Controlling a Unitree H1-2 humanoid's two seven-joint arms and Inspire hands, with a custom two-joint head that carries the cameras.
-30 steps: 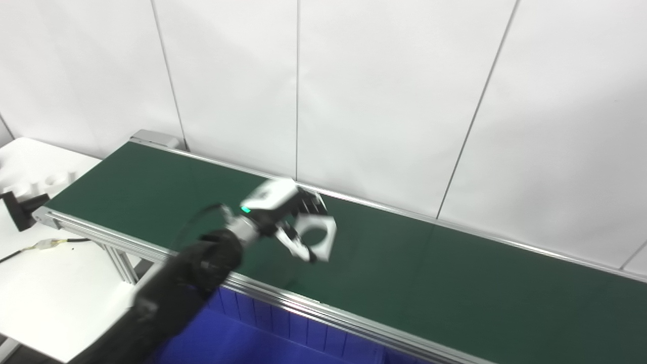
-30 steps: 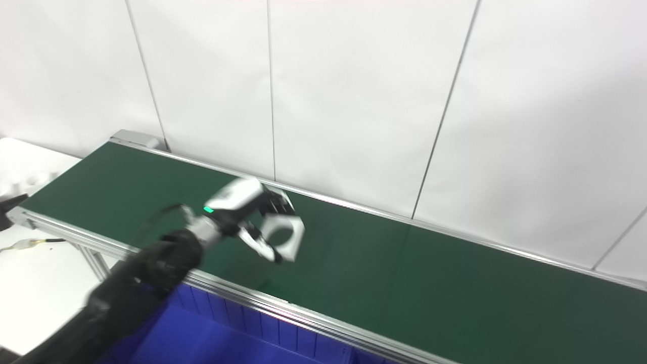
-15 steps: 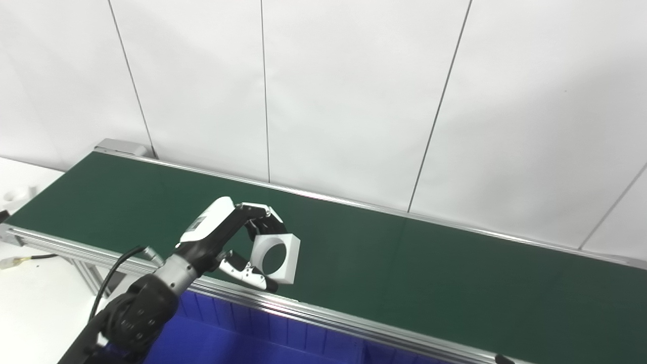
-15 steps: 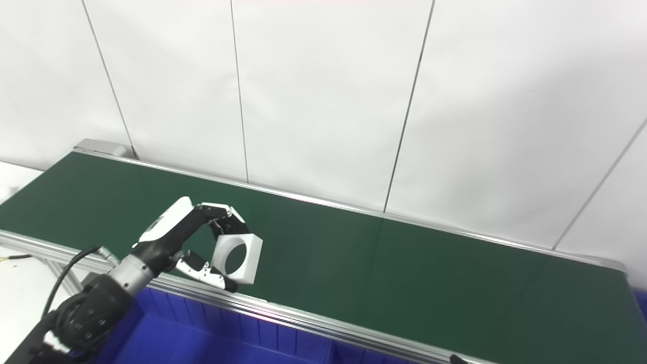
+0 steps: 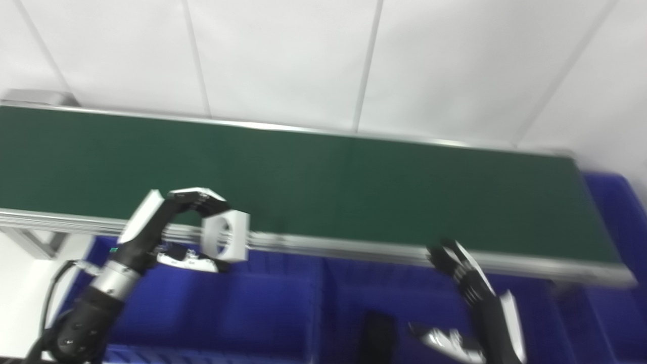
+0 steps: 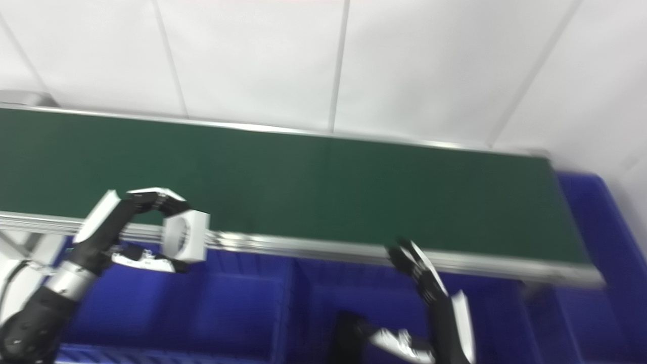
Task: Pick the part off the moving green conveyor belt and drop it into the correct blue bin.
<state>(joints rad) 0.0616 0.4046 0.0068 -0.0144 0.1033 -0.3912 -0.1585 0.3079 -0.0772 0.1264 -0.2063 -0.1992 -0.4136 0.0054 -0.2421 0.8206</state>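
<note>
The part [image 5: 225, 236], a white block with a round hole, sits clamped between the left hand's [image 5: 172, 227] fingers [image 5: 199, 198] above and thumb below; the right hand's [image 5: 467, 298] fingers are spread apart, empty.

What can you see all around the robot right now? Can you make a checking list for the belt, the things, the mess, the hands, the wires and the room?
Surface: green conveyor belt, nothing lying on it; silver rail along its near edge.
Job's things: white square part with a round hole, off the belt, held over the blue bins below the rail; more blue bin at the belt's right end.
Clutter: a dark object low in the bins, too blurred to name.
Hands: left hand shut on the part; right hand open, fingers apart, holding nothing, raised over the bins.
Cables: one dark cable along the left arm's wrist.
Surroundings: white panelled wall behind the belt; white surface at far left.
</note>
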